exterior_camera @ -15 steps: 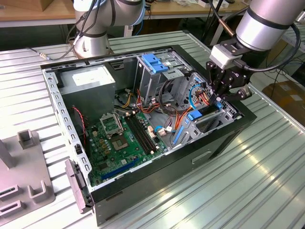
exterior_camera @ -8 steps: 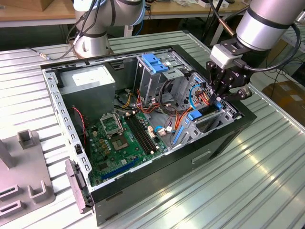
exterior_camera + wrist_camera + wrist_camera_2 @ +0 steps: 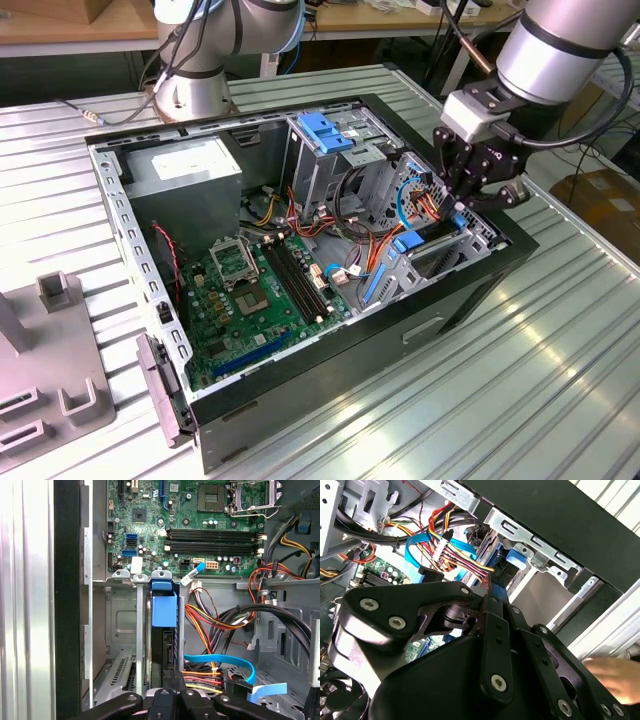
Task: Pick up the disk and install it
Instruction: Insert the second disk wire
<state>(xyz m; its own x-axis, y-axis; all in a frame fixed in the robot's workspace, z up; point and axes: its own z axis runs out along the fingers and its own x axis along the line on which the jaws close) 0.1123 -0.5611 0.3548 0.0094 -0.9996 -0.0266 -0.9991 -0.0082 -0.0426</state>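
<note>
The disk [image 3: 163,610] stands on edge in the narrow metal bay at the front corner of the open computer case [image 3: 470,290]; its blue side rail faces up and its dark body sits between the bay walls. In the second wrist view the disk's blue rail [image 3: 512,562] shows just beyond the fingertips. My gripper [image 3: 462,205] reaches down into that bay from above. In the first wrist view the gripper [image 3: 172,687] has its black fingers drawn together on the near end of the disk. In the second wrist view the gripper [image 3: 487,597] linkages stand close together.
Bundled red, yellow and blue cables [image 3: 215,620] run right beside the bay. The motherboard [image 3: 255,290] lies in the case floor, with a grey power supply [image 3: 185,165] and a blue-handled drive cage [image 3: 325,130] at the back. A grey fixture [image 3: 50,350] stands at the exterior view's left.
</note>
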